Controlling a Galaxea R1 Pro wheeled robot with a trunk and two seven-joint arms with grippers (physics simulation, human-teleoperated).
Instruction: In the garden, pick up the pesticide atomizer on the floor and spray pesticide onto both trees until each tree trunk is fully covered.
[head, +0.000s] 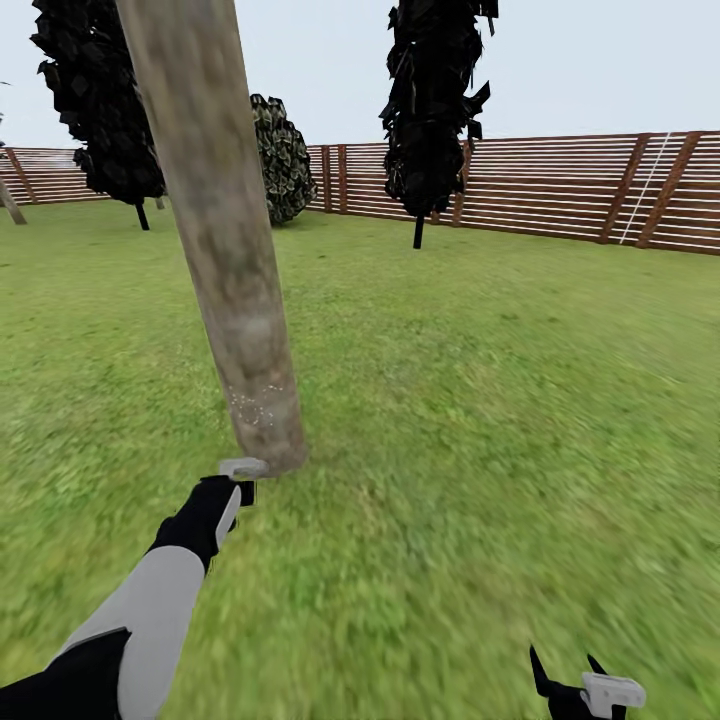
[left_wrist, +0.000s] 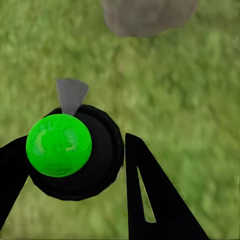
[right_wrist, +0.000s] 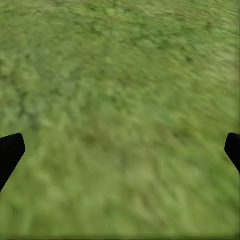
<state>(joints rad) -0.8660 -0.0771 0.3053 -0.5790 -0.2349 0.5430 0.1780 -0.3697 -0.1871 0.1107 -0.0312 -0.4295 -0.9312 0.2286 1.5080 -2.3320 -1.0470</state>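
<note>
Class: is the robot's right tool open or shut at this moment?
Open. In the right wrist view the right tool has its two fingertips at opposite edges, nothing but grass between.

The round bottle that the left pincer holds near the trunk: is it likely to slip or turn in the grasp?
Probably it may turn: the pesticide atomizer looks round and smooth between two narrow fingers of the left pincer. It seems small, so likely light. Its spout faces the tree trunk.
</note>
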